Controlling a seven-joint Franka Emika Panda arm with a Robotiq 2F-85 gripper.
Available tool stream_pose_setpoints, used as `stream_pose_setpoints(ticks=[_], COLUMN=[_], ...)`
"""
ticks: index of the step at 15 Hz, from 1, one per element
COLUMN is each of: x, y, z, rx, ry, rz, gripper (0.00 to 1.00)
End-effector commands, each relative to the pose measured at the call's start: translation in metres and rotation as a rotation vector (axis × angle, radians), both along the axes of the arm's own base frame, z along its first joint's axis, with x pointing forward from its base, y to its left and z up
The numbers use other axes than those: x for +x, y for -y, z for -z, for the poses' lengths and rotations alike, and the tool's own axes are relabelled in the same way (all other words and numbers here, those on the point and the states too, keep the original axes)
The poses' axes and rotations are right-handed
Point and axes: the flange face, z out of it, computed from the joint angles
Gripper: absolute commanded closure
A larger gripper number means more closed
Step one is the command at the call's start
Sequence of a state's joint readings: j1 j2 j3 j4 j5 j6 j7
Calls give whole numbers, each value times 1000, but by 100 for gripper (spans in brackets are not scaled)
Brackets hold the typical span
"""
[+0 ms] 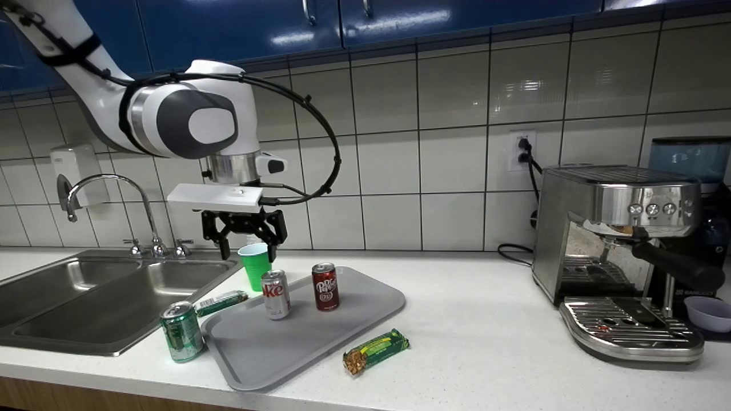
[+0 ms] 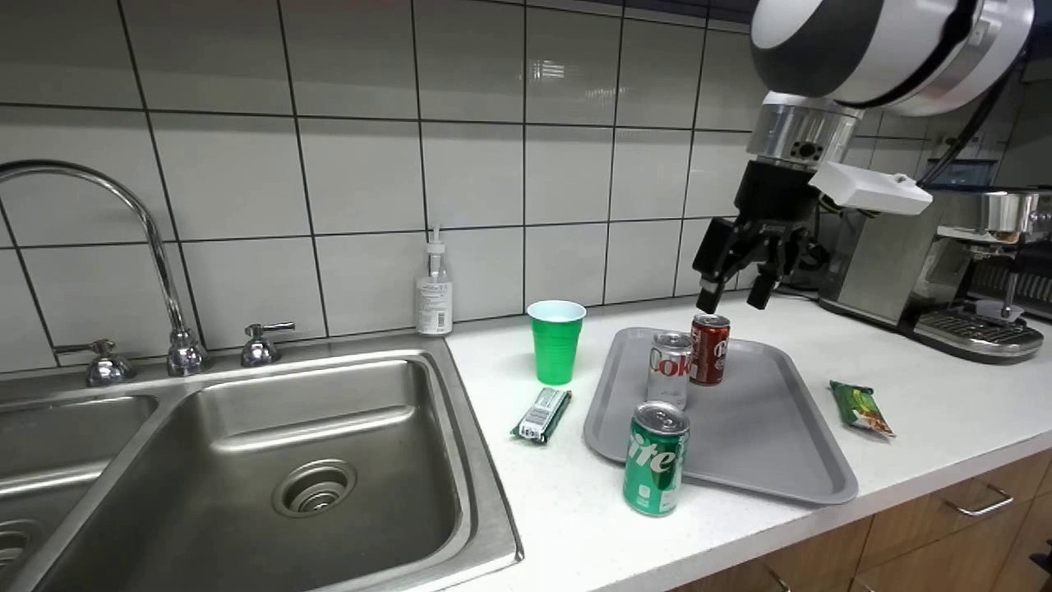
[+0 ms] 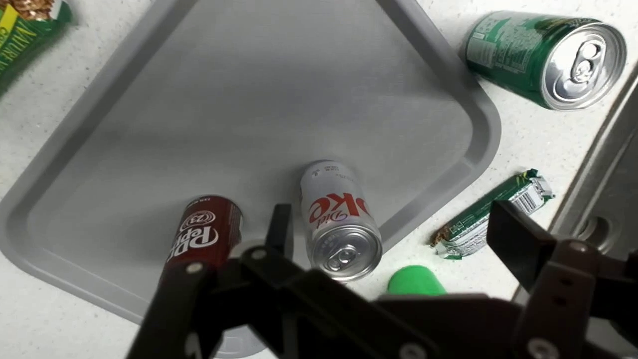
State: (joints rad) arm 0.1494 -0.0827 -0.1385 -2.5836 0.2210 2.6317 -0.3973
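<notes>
My gripper (image 1: 249, 253) is open and empty, raised above the counter. In the wrist view its fingers (image 3: 391, 227) stand wide apart, with the silver Diet Coke can (image 3: 335, 219) and green cup (image 3: 414, 280) seen between them, below. The Diet Coke can (image 1: 276, 297) and the dark red Dr Pepper can (image 1: 325, 288) stand upright on the grey tray (image 1: 365, 302). The gripper touches neither. A green Sprite can (image 2: 656, 460) stands beside the tray's corner. The green cup (image 2: 556, 344) stands upright behind the tray. The gripper partly hides the Dr Pepper can (image 3: 204, 229) in the wrist view.
Green-wrapped granola bars lie on both sides of the tray, one near the sink (image 2: 543, 414) and one opposite (image 1: 377, 351). A metal sink (image 2: 468, 460) with a tall faucet (image 2: 152, 238) adjoins the counter. An espresso machine (image 1: 617, 200) and a soap bottle (image 2: 434, 292) stand near the tiled wall.
</notes>
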Motion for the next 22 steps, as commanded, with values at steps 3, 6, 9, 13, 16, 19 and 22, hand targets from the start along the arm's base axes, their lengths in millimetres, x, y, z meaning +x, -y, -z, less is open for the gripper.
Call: stream_pose_setpoints(ticks=[3, 6, 9, 13, 16, 19, 22], x=[27, 37, 47, 62, 72, 82, 90], y=[-6, -5, -5, -8, -11, -13, -15], z=[25, 39, 50, 63, 69, 76, 82], rx=[-11, -23, -32, -41, -49, -60, -74], ry=[-21, -33, -39, -43, -43, -42, -40], rz=[-19, -19, -17, -22, -31, -38, -44], gripper=[0, 0, 0, 0, 0, 0, 0])
